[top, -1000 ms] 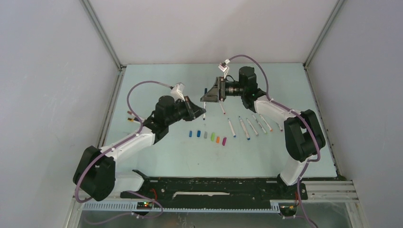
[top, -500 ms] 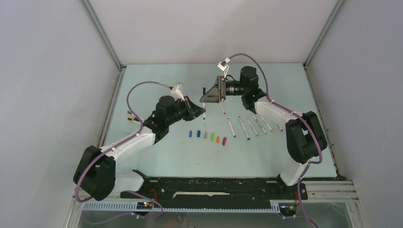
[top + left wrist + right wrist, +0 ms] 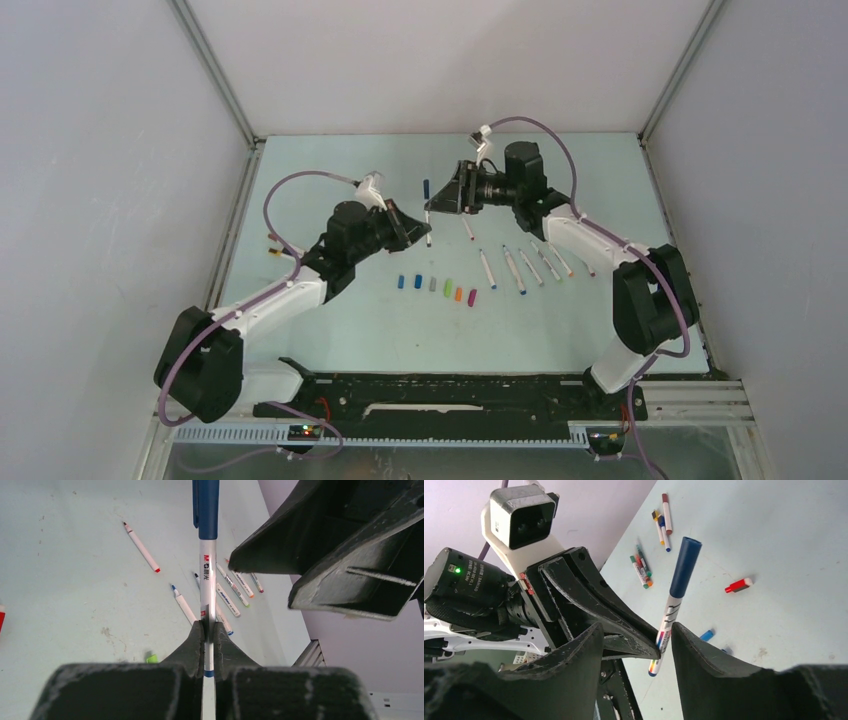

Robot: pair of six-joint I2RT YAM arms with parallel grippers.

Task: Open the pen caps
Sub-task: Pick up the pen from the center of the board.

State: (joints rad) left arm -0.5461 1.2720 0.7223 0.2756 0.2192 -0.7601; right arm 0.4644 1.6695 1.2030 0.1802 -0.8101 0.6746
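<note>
My left gripper point(image 3: 424, 232) is shut on a white-barrelled pen point(image 3: 207, 587) and holds it above the table. The pen's dark blue cap point(image 3: 206, 507) is on and points to the back of the table. In the right wrist view the right gripper point(image 3: 636, 630) is open. The pen's barrel point(image 3: 668, 620) shows between its fingers, close to the right one. The blue cap point(image 3: 685, 566) sticks out past them. Several loose pen caps point(image 3: 436, 287) lie in a row on the table. Several uncapped pens point(image 3: 525, 266) lie to their right.
Several capped pens point(image 3: 275, 246) lie by the table's left edge and also show in the right wrist view point(image 3: 641, 568). A red cap point(image 3: 738, 585) and a blue cap point(image 3: 707, 635) lie under the grippers. Grey walls point(image 3: 90, 200) close in the table.
My right gripper has turned a little but is still by the pen. My left gripper has kept hold of the pen and barely moved.
</note>
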